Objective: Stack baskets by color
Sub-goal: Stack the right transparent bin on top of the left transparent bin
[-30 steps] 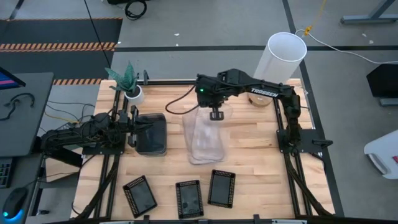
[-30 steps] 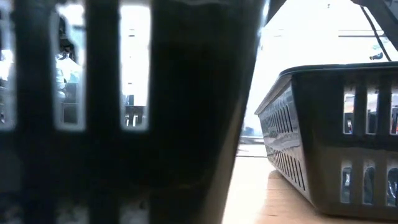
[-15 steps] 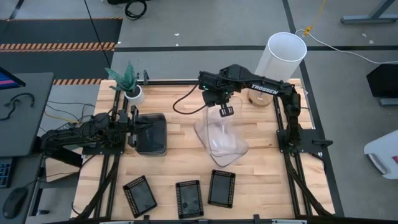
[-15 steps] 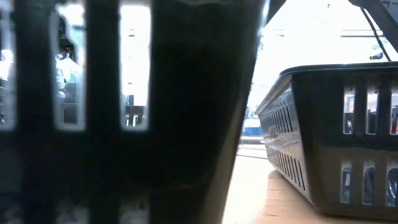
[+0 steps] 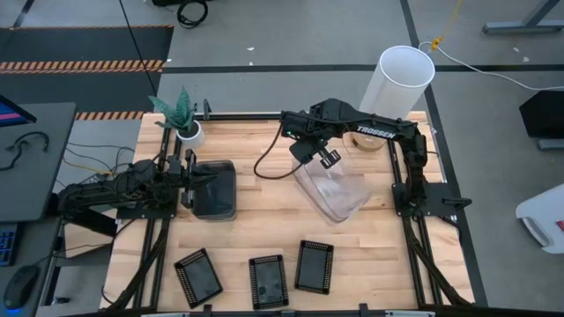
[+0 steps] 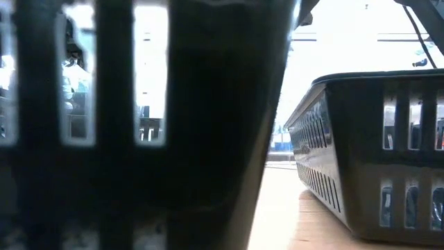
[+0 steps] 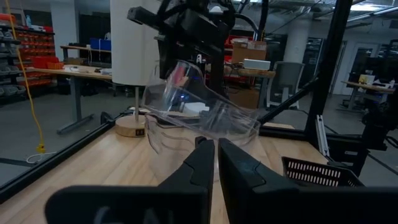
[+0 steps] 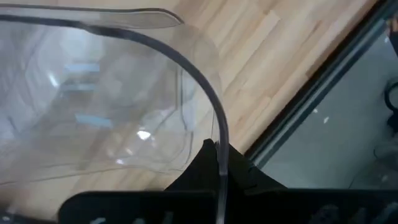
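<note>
A: What kind of place is this?
B: Looks like a lab or workshop. Concrete floor (image 5: pixel 291 35) with hazard-stripe tape (image 5: pixel 84 65), shelving with red parts bins (image 7: pixel 37 46), workbenches (image 7: pixel 81 71), an office chair (image 7: pixel 283 81).

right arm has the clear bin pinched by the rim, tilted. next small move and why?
Probably level the clear basket first. The right gripper is shut on its rim, and the left wrist view shows it hanging tilted off the table. Leveling should let it sit squarely when lowered. The left gripper waits by the grey baskets.
</note>
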Robot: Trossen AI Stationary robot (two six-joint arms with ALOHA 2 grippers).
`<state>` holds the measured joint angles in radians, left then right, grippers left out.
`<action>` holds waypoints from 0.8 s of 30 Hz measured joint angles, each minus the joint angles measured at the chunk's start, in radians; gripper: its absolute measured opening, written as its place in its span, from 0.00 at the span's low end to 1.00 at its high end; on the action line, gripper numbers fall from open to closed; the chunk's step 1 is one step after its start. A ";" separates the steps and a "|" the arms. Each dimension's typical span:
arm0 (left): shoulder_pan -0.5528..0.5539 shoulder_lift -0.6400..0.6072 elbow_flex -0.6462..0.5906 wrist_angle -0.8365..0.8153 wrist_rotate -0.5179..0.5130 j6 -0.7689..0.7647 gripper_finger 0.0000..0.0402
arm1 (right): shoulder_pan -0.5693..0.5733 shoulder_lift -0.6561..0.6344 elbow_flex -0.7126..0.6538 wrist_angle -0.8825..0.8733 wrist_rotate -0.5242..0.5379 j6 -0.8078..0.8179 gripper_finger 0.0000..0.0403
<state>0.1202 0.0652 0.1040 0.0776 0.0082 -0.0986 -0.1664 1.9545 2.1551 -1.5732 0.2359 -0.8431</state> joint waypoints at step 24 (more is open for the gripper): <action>0.000 0.000 0.000 0.000 0.000 0.000 0.09 | -0.001 0.009 -0.239 0.120 -0.144 -0.074 0.04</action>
<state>0.1200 0.0651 0.1040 0.0776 0.0082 -0.0990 -0.1677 1.9636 1.9160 -1.4537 0.0917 -0.9169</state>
